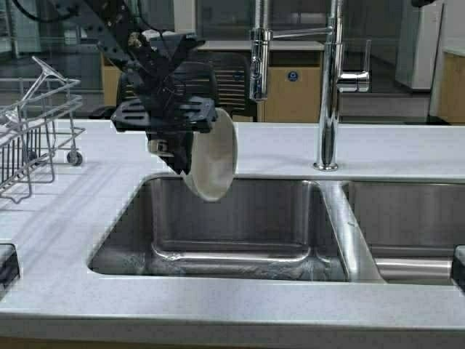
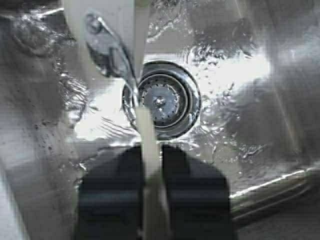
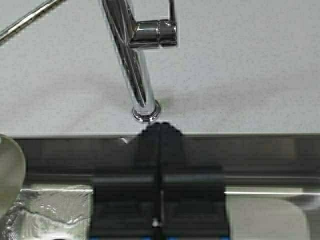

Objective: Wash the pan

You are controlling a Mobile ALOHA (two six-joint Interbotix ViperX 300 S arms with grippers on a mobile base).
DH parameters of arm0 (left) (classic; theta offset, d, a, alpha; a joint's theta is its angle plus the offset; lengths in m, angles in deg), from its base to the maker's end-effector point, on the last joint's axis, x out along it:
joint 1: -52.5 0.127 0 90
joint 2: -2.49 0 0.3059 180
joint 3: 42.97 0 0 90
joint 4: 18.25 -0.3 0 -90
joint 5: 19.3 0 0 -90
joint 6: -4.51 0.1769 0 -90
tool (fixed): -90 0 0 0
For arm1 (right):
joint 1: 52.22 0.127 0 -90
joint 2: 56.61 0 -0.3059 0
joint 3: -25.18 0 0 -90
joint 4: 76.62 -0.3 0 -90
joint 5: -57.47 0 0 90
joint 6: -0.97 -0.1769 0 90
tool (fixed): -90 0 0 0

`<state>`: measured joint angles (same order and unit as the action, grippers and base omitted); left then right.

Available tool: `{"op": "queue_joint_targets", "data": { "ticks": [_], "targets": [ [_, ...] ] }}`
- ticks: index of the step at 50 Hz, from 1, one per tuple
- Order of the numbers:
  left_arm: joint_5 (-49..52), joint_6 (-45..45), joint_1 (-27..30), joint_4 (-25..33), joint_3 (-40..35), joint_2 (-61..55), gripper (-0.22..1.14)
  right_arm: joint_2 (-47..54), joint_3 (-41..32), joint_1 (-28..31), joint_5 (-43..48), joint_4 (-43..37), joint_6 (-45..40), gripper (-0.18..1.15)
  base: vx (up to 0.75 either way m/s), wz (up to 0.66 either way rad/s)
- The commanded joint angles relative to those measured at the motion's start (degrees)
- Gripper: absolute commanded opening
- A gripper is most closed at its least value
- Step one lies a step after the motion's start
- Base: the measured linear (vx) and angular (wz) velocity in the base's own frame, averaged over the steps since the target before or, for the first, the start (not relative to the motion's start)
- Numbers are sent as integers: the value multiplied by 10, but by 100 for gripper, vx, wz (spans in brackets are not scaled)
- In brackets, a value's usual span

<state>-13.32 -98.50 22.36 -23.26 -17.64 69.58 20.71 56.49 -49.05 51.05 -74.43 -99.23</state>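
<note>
The left gripper [image 1: 190,156] is clamped on the small round cream-white frying pan [image 1: 213,156], holding it on edge above the back rim of the left stainless steel sink basin [image 1: 225,225]. Seen from the left wrist, the two dark fingers [image 2: 112,195] pinch the pan's cream handle directly over the basin's round metal drain strainer [image 2: 162,100]. The right gripper [image 3: 159,150] hangs high up, to the right of the tall chrome faucet [image 1: 328,87], its fingers apparently pressed together with nothing between them. A wire dish rack [image 1: 33,131] stands on the pale speckled countertop [image 1: 87,291], well left of the basin.
</note>
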Motion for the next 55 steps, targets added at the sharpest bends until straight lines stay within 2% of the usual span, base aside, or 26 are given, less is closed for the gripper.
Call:
{"op": "queue_joint_targets", "data": {
  "ticks": [1,11,20,32,44,55],
  "targets": [
    [33,3,0,-50,-19,37,5,-8,-4,3,10,-2,0,5,-1,1],
    [36,2,1,-71,-18,-14,5,0,-4,3,12,-2,0,5,-1,0],
    [43,3,12,-100,-25,25,5,0,-4,2,13,-2,0,5,-1,0],
    [98,5,83,-165,-31,138,5,0,-3,2,14,-2,0,5,-1,0],
    [156,11,180,-236,-21,268,5,10,-6,13,18,-2,1,5,0,0],
    [178,11,229,-251,23,330,5,14,-4,25,18,-2,1,5,0,0]
  ]
}}
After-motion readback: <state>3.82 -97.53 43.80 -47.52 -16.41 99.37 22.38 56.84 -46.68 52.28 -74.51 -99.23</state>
